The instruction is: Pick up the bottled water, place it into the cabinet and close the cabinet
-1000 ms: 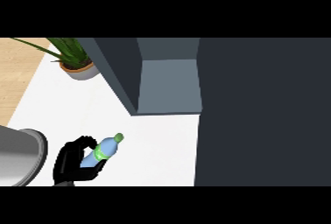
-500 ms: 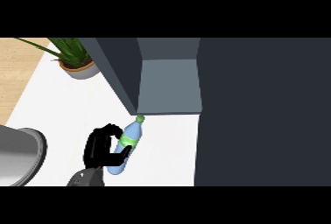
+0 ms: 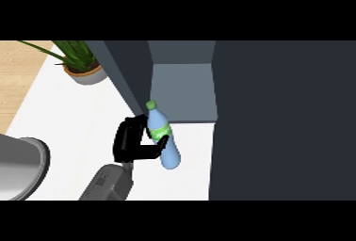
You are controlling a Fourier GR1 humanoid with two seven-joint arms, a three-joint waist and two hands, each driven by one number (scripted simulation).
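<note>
The bottled water [image 3: 167, 149] is pale blue with a green label and a green cap. It is held off the white counter [image 3: 76, 113], tilted, with its cap pointing at the lower left corner of the cabinet's opening [image 3: 182, 92]. My left hand [image 3: 132, 141] is to the left of the bottle, its fingers and thumb curled round the bottle's middle. The grey forearm [image 3: 110, 183] comes in from the lower edge. The cabinet stands open and its grey inside shows nothing in it. My right hand is out of view.
A large dark panel [image 3: 285, 117], apparently the cabinet's open door, fills the right side. A potted plant [image 3: 82, 66] stands at the back left of the counter. A grey round vessel [image 3: 21, 164] sits at the left edge.
My left hand has carried the bottle away from me and to the right, from low over the counter up to the front of the cabinet opening. The bottle now stands more upright.
</note>
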